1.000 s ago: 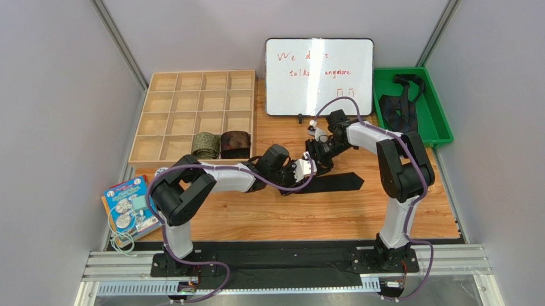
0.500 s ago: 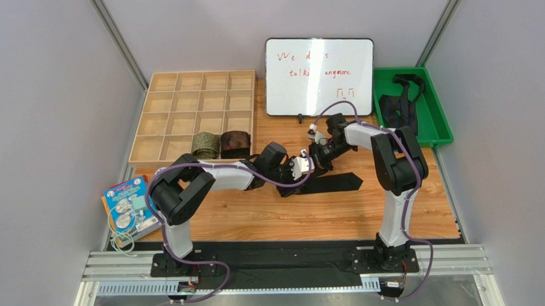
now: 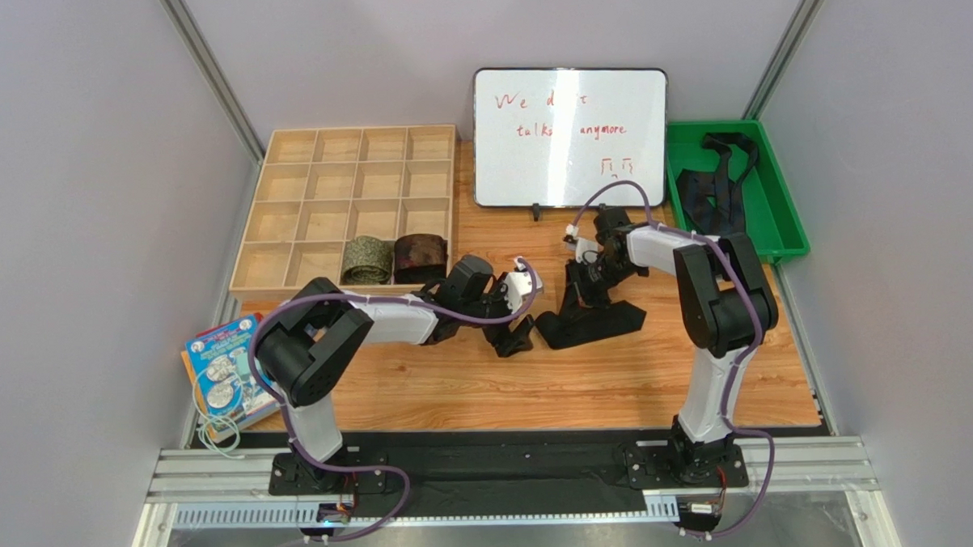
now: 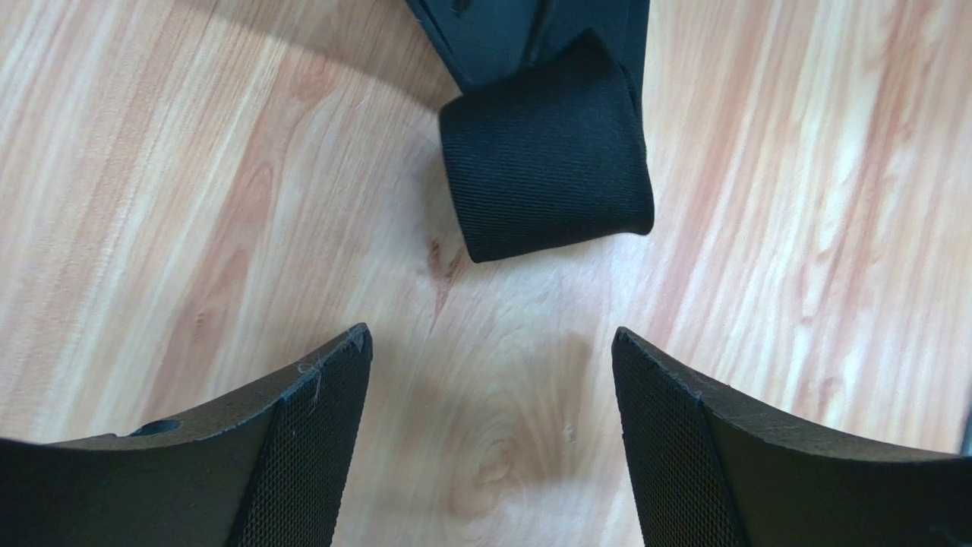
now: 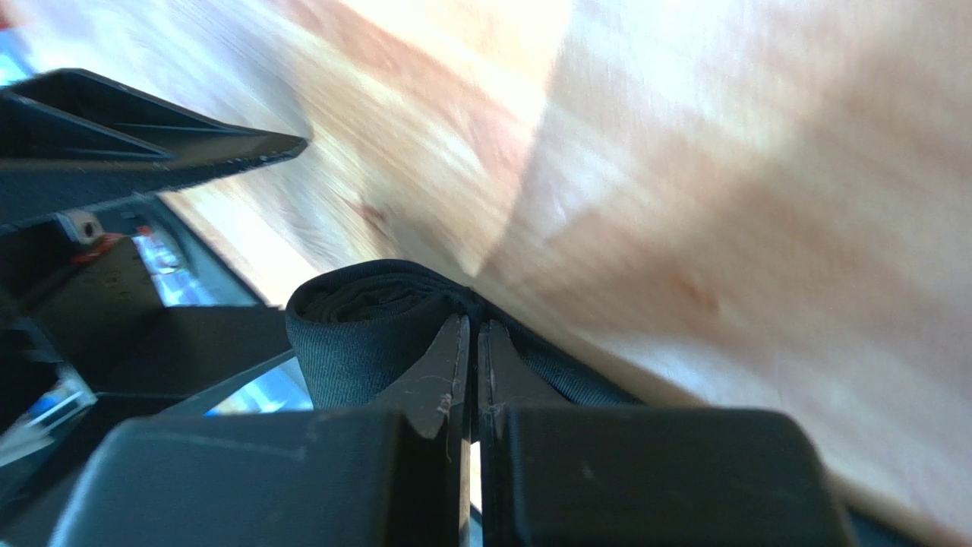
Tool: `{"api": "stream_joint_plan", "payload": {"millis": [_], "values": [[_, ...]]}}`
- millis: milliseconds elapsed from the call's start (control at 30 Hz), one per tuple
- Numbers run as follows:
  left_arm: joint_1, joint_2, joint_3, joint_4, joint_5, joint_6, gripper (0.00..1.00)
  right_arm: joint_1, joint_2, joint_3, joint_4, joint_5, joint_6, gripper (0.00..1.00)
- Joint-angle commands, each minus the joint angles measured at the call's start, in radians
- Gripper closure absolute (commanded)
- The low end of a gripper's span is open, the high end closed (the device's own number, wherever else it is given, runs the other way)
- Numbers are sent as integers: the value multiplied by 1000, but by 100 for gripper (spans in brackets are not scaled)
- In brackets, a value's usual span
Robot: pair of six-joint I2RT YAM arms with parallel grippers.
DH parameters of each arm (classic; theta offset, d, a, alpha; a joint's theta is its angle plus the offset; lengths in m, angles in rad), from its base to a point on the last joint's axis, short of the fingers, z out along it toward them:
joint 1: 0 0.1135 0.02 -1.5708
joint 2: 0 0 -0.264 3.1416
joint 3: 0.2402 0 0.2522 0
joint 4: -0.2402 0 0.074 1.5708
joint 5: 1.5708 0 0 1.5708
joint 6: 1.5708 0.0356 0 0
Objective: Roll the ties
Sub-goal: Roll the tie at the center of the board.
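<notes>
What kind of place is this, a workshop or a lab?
Most likely a robot test booth in a lab: two robot arms bolted at a wooden table's edge, grey walls close around it, a whiteboard at the back.

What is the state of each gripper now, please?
Left gripper: open, holding nothing; the rolled end of the black tie lies just ahead of it.
Right gripper: shut, tips at the tie's roll; a pinch on fabric cannot be told.
</notes>
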Motion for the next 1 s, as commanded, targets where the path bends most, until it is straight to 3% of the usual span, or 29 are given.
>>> {"api": "stream_joint_plan", "payload": {"millis": [0,267,467,667,767,867,900,967], "values": [[0,-2,-11,142,83,-176,15,20,-80,-81,89,211,-47,100],[-66,-22,-1,175,43,-291,12,41,-82,-112,121,249,-21,100],[-133,15,19,158,-182,-338,19,44,-88,-124,133,235,-4,100],[-157,114,113,107,-294,-296,27,43,-83,-119,127,208,4,100],[-160,147,127,104,-297,-269,35,47,-83,-118,123,191,5,100],[-164,162,133,74,-309,-233,51,46,-81,-106,104,165,4,100],[-163,162,128,61,-314,-224,61,46,-81,-95,91,159,-2,100],[-163,154,104,25,-329,-172,70,37,-83,-48,35,131,-18,96]]}}
